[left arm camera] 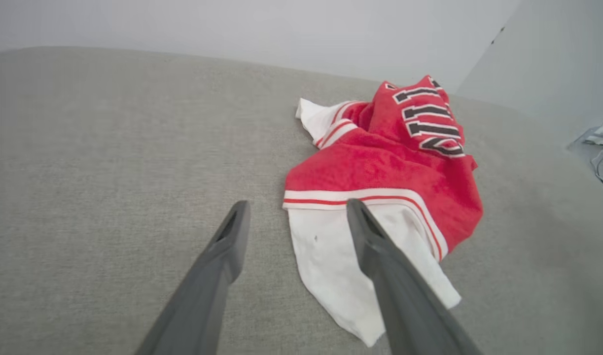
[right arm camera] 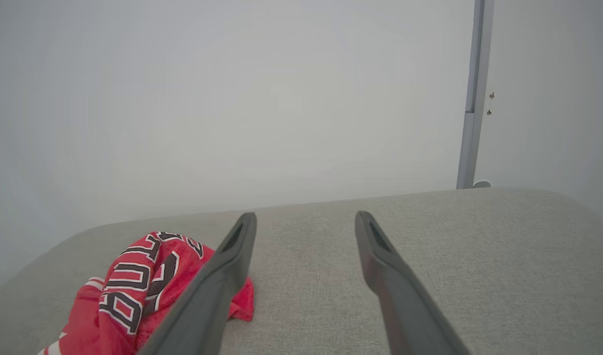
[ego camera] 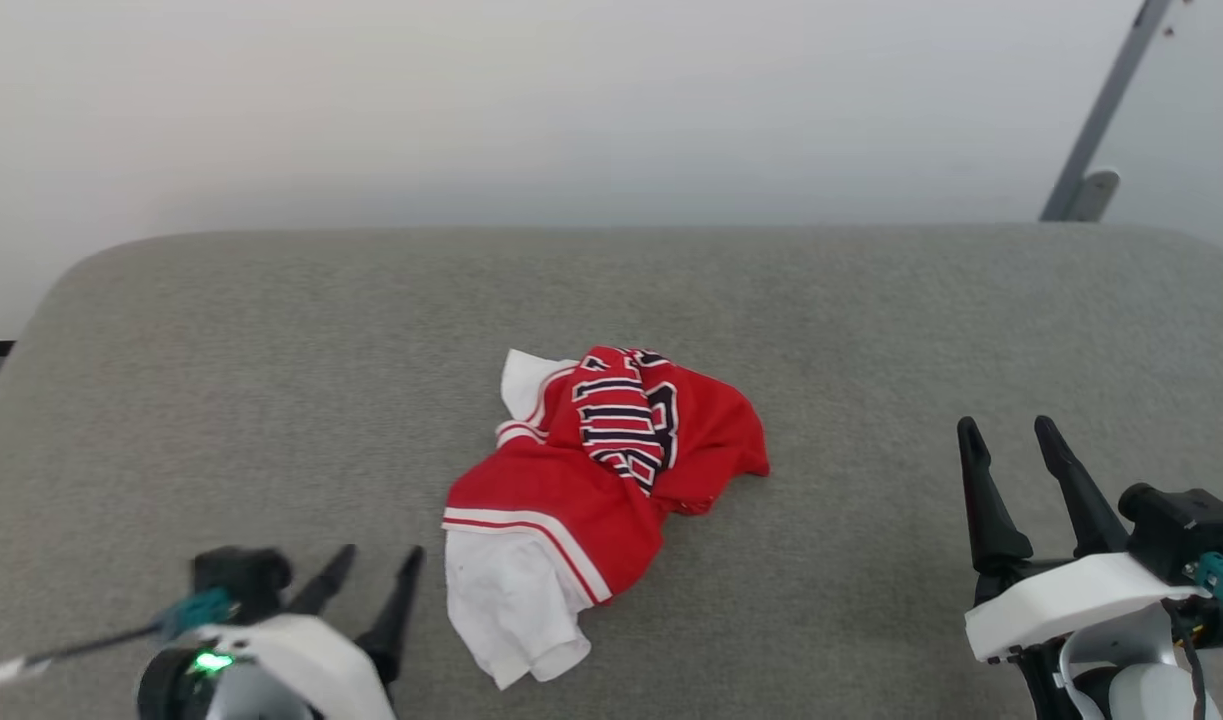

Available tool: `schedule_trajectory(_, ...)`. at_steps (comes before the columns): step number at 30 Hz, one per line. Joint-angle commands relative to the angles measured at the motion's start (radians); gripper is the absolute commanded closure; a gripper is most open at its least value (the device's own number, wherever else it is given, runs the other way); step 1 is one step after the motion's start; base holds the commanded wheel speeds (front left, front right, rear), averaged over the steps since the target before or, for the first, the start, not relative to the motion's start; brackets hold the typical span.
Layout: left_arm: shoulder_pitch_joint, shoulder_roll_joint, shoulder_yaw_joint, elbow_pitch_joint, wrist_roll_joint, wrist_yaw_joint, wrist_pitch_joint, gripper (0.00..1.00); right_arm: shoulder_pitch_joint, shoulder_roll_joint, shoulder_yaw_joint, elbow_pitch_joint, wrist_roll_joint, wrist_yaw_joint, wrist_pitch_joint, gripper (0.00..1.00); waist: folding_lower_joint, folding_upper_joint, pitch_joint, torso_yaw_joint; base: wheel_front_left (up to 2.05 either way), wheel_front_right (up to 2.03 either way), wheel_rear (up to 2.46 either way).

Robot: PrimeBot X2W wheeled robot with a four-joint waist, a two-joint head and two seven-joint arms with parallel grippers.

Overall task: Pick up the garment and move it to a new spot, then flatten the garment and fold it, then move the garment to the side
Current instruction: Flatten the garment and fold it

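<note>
one crumpled jersey [ego camera: 591, 480] on a grey cushion [ego camera: 221, 350], flanked by empty, spread jaws.
at lower left the left gripper [ego camera: 381, 552] is held over the cushion, jaws spread and nothing pinched, its tips near the jersey's white sleeve [ego camera: 506, 610]. the jersey is heaped near the cushion's middle: the red body is bunched, black white-edged lettering [ego camera: 621, 420] is folded across the top, striped trim is seen along the sleeve seam, and the sleeve is trailed toward the near edge. well apart at lower right, the right gripper [ego camera: 1005, 428] is held with jaws spread and empty, fingers pointed toward the pale wall [ego camera: 571, 100]. a grey post [ego camera: 1101, 110] is seen at far right.
</note>
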Motion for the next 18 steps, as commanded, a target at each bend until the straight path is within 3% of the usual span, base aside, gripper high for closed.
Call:
schedule_trajectory(1,-0.02,0.005,-0.01,0.008,-0.004,-0.006,0.025,0.0,-0.015,-0.003,0.0,-0.001,-0.003,0.0,0.002,0.0,-0.0001,-0.0001,0.014,-0.015,0.0,0.0,0.0)
schedule_trajectory(6,-0.081,0.011,-0.052,0.07,-0.026,-0.004,0.182,0.0,-0.03,-0.001,0.008,0.0,0.004,0.0,0.001,0.0,-0.0001,-0.0001,0.052,-0.055,0.0,0.0,0.0)
schedule_trajectory(11,-0.13,0.023,-0.095,0.152,0.0,0.029,0.315,0.0,-0.051,-0.001,0.017,0.003,0.002,0.0,-0.008,0.0,-0.0001,-0.0001,0.092,-0.093,0.0,0.0,0.0)
schedule_trajectory(18,-0.205,-0.008,-0.142,0.273,0.02,0.038,0.383,0.0,-0.08,0.0,0.026,0.015,0.008,0.0,-0.02,0.0,-0.0001,-0.0001,0.138,-0.129,0.0,0.0,0.0)
